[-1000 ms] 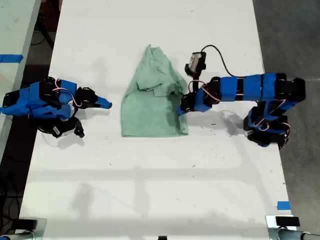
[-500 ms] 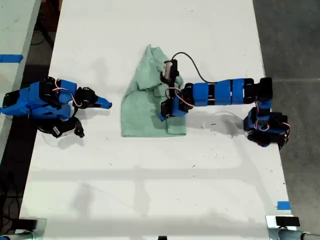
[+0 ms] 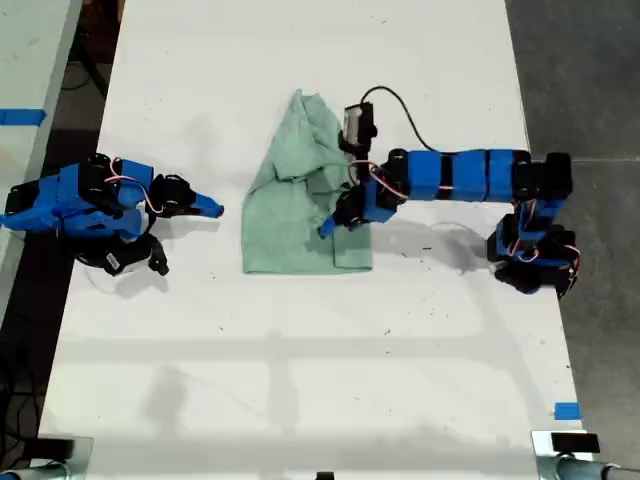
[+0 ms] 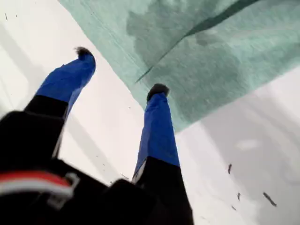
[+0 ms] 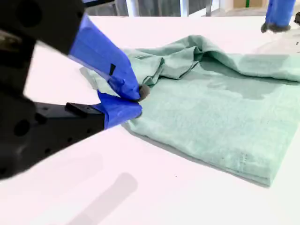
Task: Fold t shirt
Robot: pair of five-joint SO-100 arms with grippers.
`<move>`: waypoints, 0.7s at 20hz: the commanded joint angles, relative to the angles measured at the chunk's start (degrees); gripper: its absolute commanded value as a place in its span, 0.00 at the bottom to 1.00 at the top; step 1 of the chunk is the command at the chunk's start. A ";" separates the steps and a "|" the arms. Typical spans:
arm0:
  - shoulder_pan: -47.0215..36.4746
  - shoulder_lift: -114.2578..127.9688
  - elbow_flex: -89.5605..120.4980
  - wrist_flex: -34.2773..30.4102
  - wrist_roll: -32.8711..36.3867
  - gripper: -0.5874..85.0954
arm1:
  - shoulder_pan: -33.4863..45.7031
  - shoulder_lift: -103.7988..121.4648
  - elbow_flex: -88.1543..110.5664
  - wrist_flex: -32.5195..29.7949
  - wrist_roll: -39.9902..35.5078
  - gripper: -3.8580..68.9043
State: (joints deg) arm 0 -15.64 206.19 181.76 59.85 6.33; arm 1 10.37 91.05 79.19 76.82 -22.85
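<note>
The pale mint-green cloth t shirt (image 3: 295, 225) (image 4: 225, 51) (image 5: 225, 117) lies mid-tabletop (image 3: 300, 380), partly folded, rumpled near its pointed far end, flat and square at the other. My first claw (image 3: 330, 225) (image 4: 122, 70) hangs spread over its edge (pinching nothing), drawn back slightly toward the exterior view's right since half a second ago. My second claw (image 3: 210, 208) (image 5: 136, 101) stays pressed together, apart from the shirt.
</note>
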 commanded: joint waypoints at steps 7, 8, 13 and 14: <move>-0.35 0.35 0.35 0.18 -0.88 0.01 | 5.19 63.98 64.42 -11.51 9.05 0.04; -0.35 0.35 0.35 0.18 -0.88 0.01 | 5.10 73.04 72.42 -12.92 11.16 0.04; -0.44 0.44 0.35 0.18 -0.97 0.01 | 3.69 108.63 99.14 -8.53 20.39 0.05; -0.44 0.44 0.35 0.26 -0.97 0.01 | 4.66 109.25 99.05 -7.38 20.39 0.05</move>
State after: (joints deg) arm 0 -15.64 206.19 181.76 60.03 6.33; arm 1 14.85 196.61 174.64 68.47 -3.25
